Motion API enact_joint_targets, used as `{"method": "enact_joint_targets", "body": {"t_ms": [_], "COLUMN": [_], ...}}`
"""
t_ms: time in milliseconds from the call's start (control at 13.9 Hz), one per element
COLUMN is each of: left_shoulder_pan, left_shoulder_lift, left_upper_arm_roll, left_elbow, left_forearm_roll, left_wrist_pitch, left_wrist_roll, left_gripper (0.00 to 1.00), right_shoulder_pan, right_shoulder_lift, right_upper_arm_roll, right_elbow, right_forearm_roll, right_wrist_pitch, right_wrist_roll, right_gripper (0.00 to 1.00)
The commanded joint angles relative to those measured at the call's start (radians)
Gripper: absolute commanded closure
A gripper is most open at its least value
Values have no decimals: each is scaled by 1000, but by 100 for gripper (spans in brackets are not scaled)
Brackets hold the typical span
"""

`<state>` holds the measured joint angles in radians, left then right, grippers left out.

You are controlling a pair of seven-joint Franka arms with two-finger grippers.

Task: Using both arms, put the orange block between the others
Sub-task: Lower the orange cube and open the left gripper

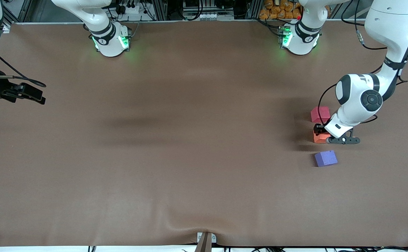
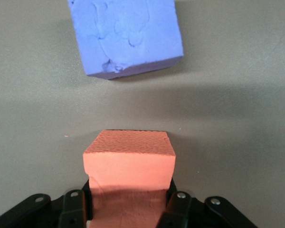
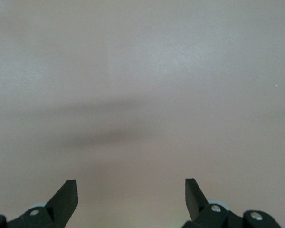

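Orange block (image 1: 321, 137) between pinkish-red cube (image 1: 320, 114), purple-blue cube (image 1: 325, 158)

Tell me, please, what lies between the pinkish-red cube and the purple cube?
The orange block, gripped by the left gripper, shown in the front view.

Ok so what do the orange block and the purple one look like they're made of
Orange block: looks like soft matte foam; its top has a fine dimpled texture and its sides dent in where the left gripper squeezes it. Purple-blue block: likely the same kind of foam, matte, with shallow pressed-in marks on top and a small chipped notch at one edge. Neither shows any gloss.
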<state>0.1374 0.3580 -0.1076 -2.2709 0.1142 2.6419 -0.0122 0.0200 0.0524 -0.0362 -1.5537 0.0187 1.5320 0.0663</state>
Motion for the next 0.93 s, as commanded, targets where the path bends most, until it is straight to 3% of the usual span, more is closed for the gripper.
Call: {"method": "enact_joint_targets", "body": {"t_ms": [0, 359, 431, 503, 575, 863], "left_shoulder_pan": [16, 16, 16, 16, 16, 16], "left_shoulder_lift": [9, 16, 22, 29, 30, 26], "left_upper_arm_roll": [-20, -21, -20, -20, -20, -20], "left_elbow": [4, 7, 11, 14, 19, 39], "left_forearm_roll": [1, 1, 1, 1, -1, -5], "left_wrist_pitch": [16, 16, 16, 16, 16, 9], "left_wrist_roll": [12, 9, 9, 9, 8, 8], "left_gripper": [62, 58, 52, 30, 0, 0], "right_shoulder_pan": [8, 8, 8, 8, 8, 9], "right_shoulder_lift": [-17, -17, -17, -17, -17, -19], "right_upper_arm_roll": [-4, -4, -4, -4, -4, -4], "right_elbow": [-17, -16, -16, -16, -16, -16], "right_forearm_roll": [10, 10, 10, 10, 10, 10], "right_wrist_pitch": [8, 10, 8, 10, 8, 8], "right_wrist_roll": [13, 13, 13, 13, 13, 13], "right_gripper": [0, 0, 0, 0, 0, 0]}}
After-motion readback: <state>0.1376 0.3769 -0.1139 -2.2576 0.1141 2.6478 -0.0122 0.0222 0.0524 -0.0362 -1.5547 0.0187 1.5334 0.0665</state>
